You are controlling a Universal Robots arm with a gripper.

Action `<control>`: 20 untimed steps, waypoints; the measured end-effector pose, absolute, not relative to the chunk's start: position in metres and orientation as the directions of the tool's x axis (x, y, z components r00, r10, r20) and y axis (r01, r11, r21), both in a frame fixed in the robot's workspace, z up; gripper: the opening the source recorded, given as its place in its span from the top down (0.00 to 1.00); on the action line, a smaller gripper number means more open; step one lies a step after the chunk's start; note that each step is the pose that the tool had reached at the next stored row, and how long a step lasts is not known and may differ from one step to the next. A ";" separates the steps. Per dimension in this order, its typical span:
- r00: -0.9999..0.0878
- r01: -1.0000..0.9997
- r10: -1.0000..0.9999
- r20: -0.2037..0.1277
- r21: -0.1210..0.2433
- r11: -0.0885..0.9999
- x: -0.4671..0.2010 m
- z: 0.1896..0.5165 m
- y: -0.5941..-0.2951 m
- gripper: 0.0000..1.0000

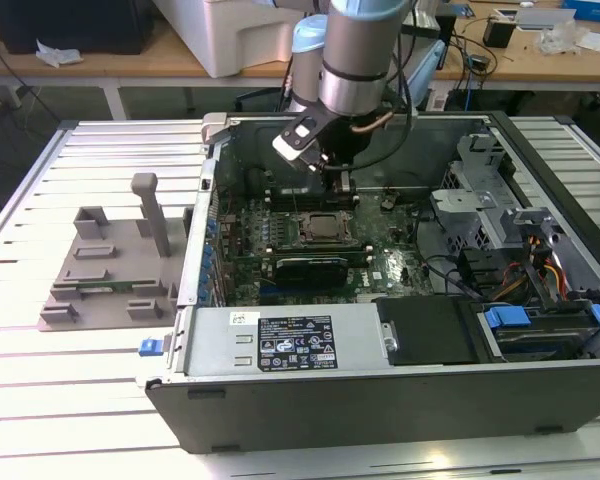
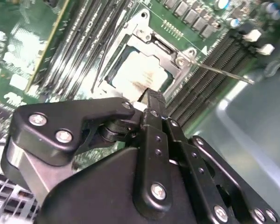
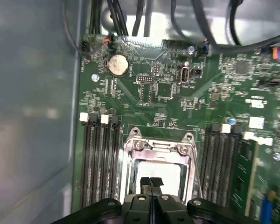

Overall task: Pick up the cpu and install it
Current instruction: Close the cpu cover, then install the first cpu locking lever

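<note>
Slatted metal surface (image 1: 40, 400) carries an open computer case (image 1: 380, 390). Cpu (image 3: 161, 170) already sits in the socket (image 3: 130, 161) at the motherboard's (image 3: 177, 100) centre. Claw (image 3: 151, 183) hovers just above, fingers together, gripping nothing; socket frame appears unlatched.

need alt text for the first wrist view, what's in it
The black gripper, its fingers pressed together, hangs over a shiny silver square cpu lying inside the metal-framed socket of a green motherboard. Black memory slots flank the socket, with a round silver coin battery beyond.
</note>
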State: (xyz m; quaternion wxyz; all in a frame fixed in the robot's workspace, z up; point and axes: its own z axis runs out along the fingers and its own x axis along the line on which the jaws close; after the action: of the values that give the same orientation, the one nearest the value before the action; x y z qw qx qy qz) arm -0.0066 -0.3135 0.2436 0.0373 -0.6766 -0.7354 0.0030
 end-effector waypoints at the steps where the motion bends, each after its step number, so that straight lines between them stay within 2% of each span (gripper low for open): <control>1: -0.082 0.995 0.995 0.051 -0.055 0.084 -0.007 0.252 -0.313 0.89; 5: -0.082 0.995 0.995 0.051 -0.055 0.084 -0.007 0.274 -0.313 0.89; 13: -0.082 0.995 0.995 0.051 -0.055 0.084 -0.007 0.275 -0.313 0.89; 20: -0.303 0.951 0.952 0.051 -0.055 0.305 -0.007 0.275 -0.313 0.89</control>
State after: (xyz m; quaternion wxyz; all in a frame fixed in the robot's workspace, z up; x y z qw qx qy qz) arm -0.0066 -0.3135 0.2746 0.0369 -0.5893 -0.8070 0.0070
